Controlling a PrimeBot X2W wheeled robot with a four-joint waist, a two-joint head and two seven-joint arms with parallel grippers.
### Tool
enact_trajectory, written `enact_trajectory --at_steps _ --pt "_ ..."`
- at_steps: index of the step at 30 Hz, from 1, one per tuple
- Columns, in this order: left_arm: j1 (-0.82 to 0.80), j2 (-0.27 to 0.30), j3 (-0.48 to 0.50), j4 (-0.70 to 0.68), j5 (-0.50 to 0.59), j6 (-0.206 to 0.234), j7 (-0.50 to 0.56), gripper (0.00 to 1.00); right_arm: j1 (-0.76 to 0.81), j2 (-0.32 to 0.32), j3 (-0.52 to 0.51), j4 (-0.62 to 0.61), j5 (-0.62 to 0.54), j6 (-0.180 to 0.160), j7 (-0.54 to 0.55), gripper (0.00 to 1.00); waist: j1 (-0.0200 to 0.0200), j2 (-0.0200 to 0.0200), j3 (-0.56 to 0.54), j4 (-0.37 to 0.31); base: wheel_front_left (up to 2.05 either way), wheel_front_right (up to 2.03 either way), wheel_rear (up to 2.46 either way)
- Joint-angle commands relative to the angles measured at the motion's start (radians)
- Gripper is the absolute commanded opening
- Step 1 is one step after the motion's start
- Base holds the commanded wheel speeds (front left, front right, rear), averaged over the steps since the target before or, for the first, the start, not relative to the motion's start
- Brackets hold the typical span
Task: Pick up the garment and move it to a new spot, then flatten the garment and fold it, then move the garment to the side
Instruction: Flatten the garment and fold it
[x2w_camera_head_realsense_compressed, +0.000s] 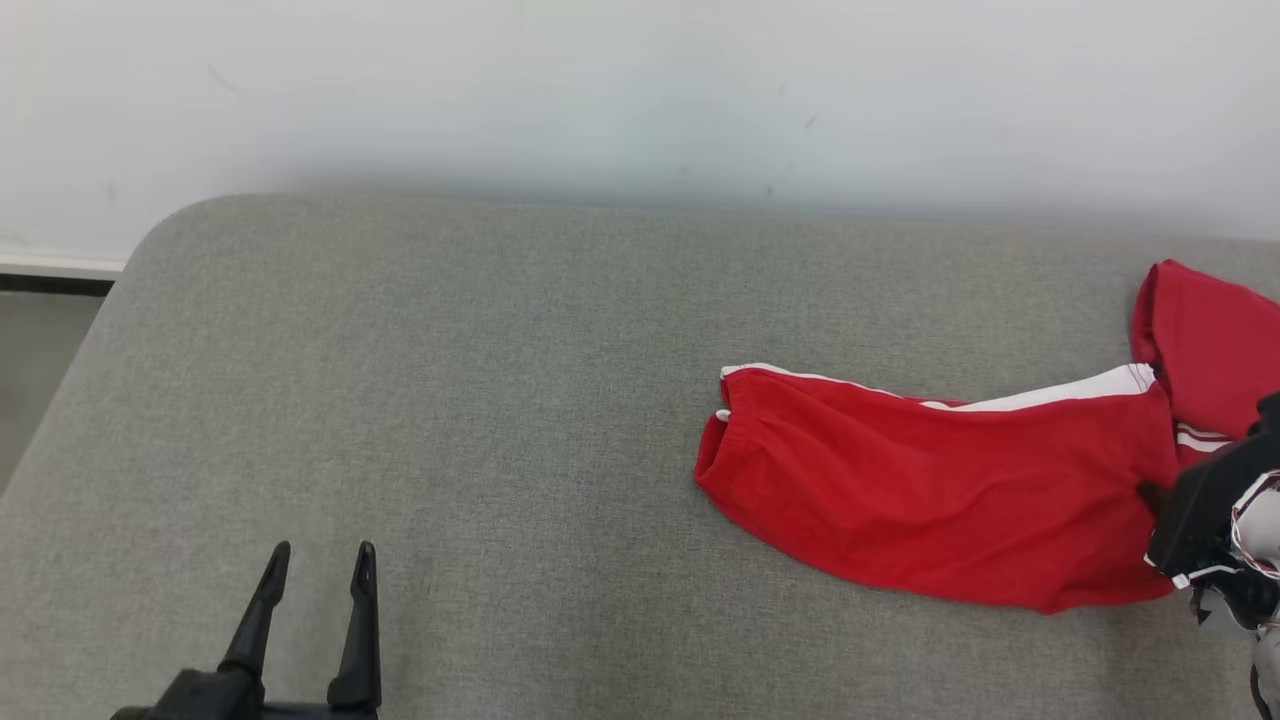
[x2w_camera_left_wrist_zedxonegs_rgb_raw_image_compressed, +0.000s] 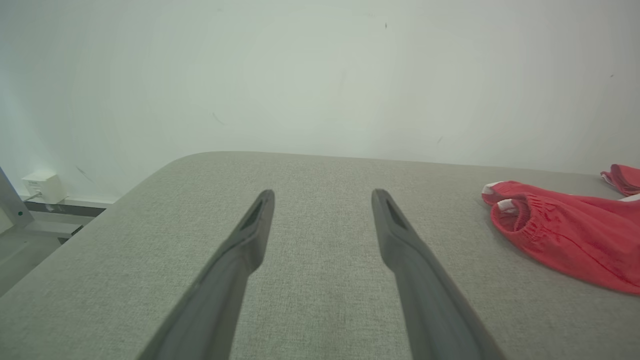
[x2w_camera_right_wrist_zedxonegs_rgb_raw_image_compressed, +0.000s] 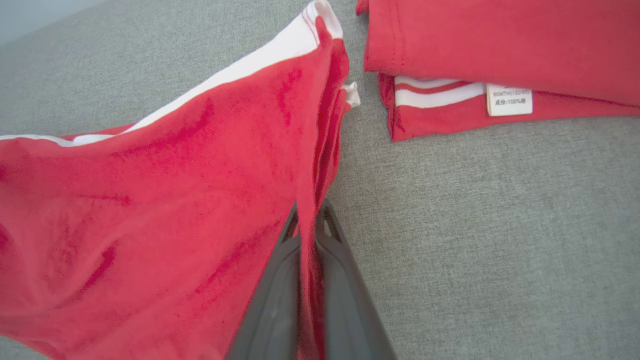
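We see the right claw (x2w_camera_right_wrist_zedxonegs_rgb_raw_image_compressed: 310, 216) clamped on a pinched fold of the red garment (x2w_camera_head_realsense_compressed: 930, 490) at the right of the grey fabric worktop (x2w_camera_head_realsense_compressed: 450, 400), likely for lifting it, left claw (x2w_camera_head_realsense_compressed: 323, 552) spread apart, well clear.

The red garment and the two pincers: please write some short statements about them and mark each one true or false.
1. The right pincer is shut on a fold of the red garment. True.
2. The left pincer also grips the garment. False: it is open and well apart from the cloth, with nothing between its fingers.
3. The garment lies on the robot's left part of the grey surface. False: it lies on the right part.
4. A white label with print shows on the red cloth beside a white stripe. True.
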Motion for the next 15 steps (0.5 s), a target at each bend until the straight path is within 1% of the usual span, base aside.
enact_trajectory --at_steps 1,8,11,15 --pt "0.027 -0.006 0.006 -0.008 0.015 0.001 -0.003 1.0 0.017 -0.007 0.006 -0.024 0.02 -0.003 -0.005 0.0 0.0 0.0 -0.01 -0.01 0.0 0.0 0.0" --pt "0.036 -0.013 0.015 -0.018 0.021 0.001 -0.003 1.0 0.051 0.04 0.067 -0.209 0.075 -0.003 -0.006 0.0 0.0 0.0 -0.014 -0.024 0.0 0.0 0.0" --pt "0.029 -0.009 0.015 -0.017 0.019 0.001 -0.003 1.0 0.059 0.07 0.104 -0.298 0.096 -0.003 0.004 0.0 0.0 0.0 -0.012 -0.028 0.0 0.0 0.0" --pt "0.024 -0.013 0.01 -0.023 0.026 0.001 -0.003 1.0 0.069 0.113 0.138 -0.376 0.113 -0.003 0.022 0.0 0.0 0.0 -0.009 -0.029 0.0 0.0 0.0"
